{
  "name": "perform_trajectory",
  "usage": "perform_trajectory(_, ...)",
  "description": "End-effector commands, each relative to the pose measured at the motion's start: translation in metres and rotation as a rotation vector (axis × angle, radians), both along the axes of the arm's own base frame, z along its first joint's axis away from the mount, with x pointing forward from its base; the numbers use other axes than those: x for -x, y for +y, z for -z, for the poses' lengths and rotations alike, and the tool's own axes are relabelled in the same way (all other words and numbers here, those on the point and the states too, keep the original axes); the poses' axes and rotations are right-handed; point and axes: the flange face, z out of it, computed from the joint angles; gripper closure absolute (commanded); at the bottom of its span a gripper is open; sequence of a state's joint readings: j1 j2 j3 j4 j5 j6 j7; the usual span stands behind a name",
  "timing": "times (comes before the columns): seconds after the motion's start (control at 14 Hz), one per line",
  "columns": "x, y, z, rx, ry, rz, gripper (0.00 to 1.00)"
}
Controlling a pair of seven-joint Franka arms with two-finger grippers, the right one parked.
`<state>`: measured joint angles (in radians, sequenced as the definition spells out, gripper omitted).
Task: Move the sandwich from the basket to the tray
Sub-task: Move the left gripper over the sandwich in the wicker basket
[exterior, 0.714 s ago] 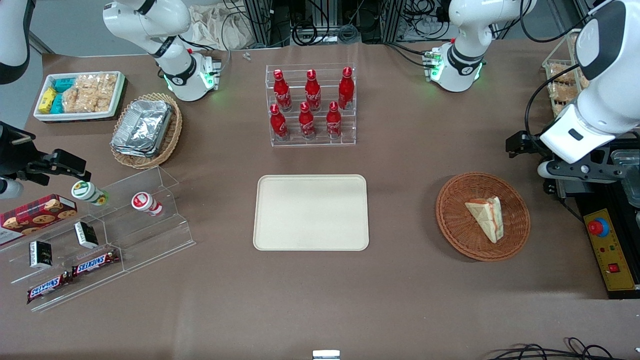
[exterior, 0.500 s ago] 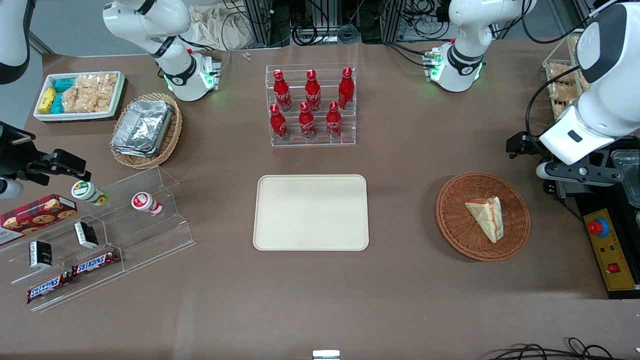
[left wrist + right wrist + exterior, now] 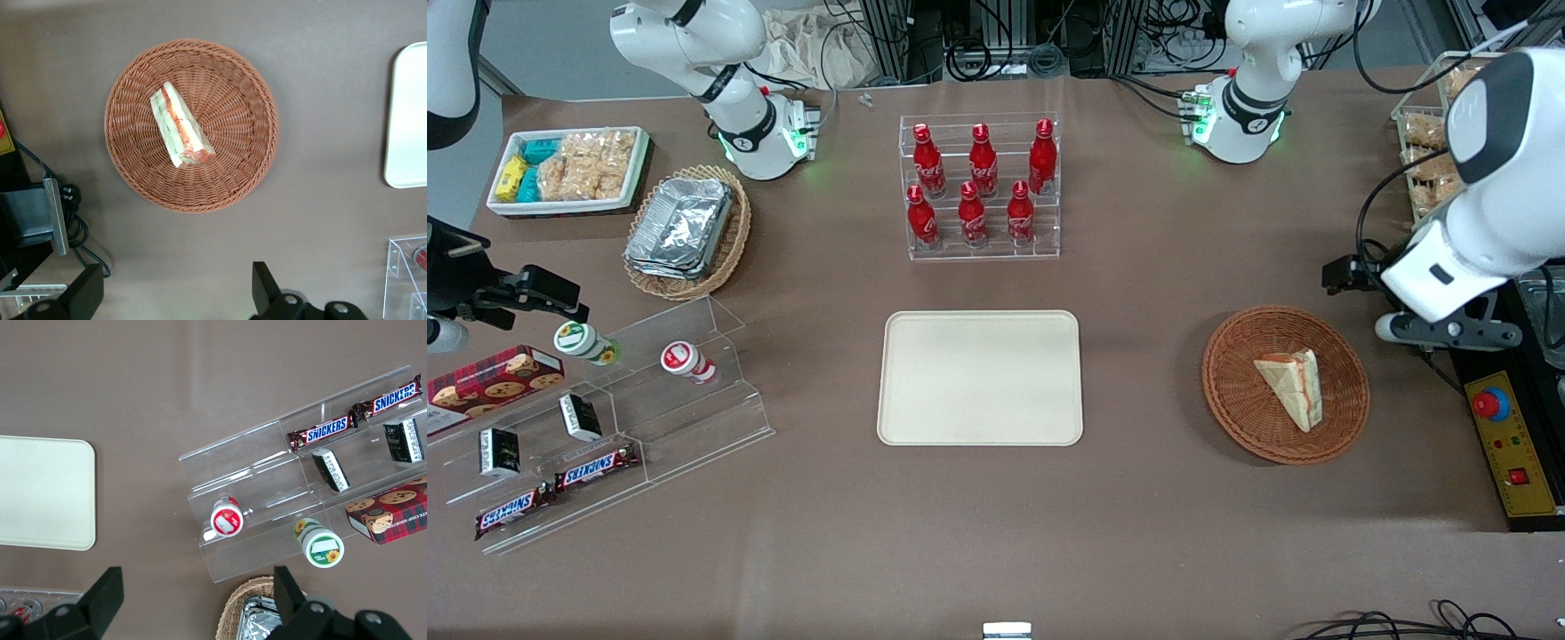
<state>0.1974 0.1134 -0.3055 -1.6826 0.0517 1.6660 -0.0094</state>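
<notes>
Sandwich wedge lies in woven basket

Layered sandwich (image 3: 1291, 386) rests on round wicker basket (image 3: 1232, 391) — smooth tray (image 3: 980, 378) at its nine o'clock; hand (image 3: 175, 293) spread, grasping nothing.

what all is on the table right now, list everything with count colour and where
sandwich: 1, pale bread with red and green filling, lying in the basket
basket: 1, reddish-brown wicker, toward the working arm's end
tray: 1, cream, mid-table, nothing on it
cola bottles: 6, red, on a clear tiered rack farther from the camera than the tray
foil containers: a silver stack, in a tan wicker basket toward the parked arm's end
snack bin: 1, white, bagged beige snacks plus yellow and teal packs
clear stepped stand: 1, holding two Snickers bars, two dark packs and two small cups
cookie box: 1, red tartan, on the stand's back tier
gripper: left arm's, open, above the table beside the basket, holding nothing
</notes>
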Motion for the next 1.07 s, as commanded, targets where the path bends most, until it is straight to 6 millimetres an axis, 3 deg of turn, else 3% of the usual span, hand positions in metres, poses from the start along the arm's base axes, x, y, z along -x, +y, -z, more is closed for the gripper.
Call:
perform_trajectory(0.0,-0.007,0.004,0.014,-0.021,-0.004,-0.032,0.00)
perform_trajectory(0.43,-0.011,0.012,0.089,-0.006,-0.118,-0.122,0.01)
perform_trajectory(0.57,-0.007,0.031,0.118,-0.002,-0.150,-0.154,0.06)
perform_trajectory(0.71,-0.007,0.036,0.149,0.013,-0.162,-0.165,0.07)
perform_trajectory(0.86,-0.011,0.040,0.169,0.024,-0.154,-0.185,0.07)
perform_trajectory(1.0,-0.013,0.041,0.183,0.028,-0.142,-0.252,0.01)
